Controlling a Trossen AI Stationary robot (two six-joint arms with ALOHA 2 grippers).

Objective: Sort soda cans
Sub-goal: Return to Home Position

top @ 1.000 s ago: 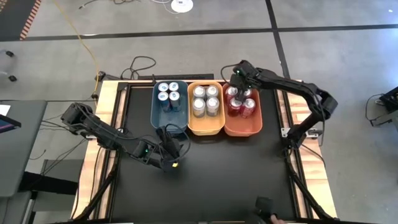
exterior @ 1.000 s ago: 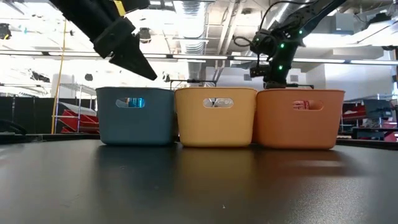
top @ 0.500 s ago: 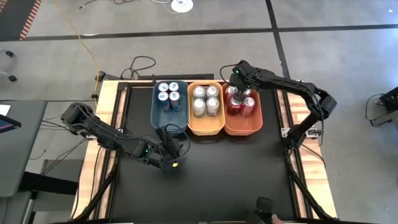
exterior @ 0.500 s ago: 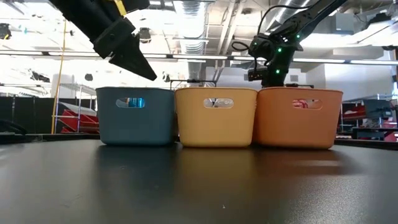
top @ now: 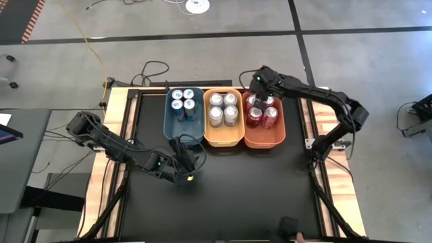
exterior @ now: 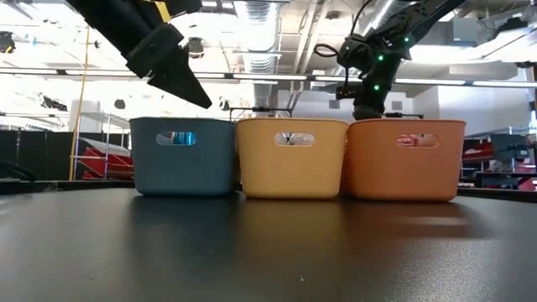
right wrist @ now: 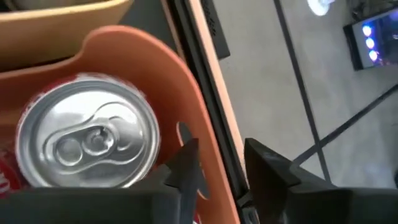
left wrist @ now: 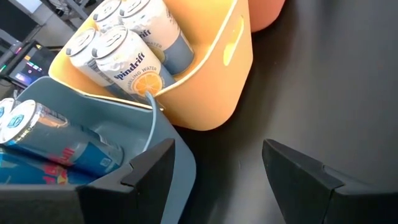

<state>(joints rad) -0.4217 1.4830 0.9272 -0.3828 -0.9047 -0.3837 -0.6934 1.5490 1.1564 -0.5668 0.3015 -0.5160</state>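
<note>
Soda cans [top: 223, 108] sat sorted by colour in three bins, upper centre overhead; right hand [right wrist: 222, 155] was slightly open astride the orange bin [top: 279, 132] rim, gripping nothing; left hand [left wrist: 217, 149] was open and empty, lower left above the tabletop [top: 236, 192].

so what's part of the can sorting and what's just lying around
Job: dark blue cans in teal bin; silver cans in yellow bin; red cans in orange bin, right gripper over it; left gripper near teal bin.
Lying about: floor cables; white disc.
</note>
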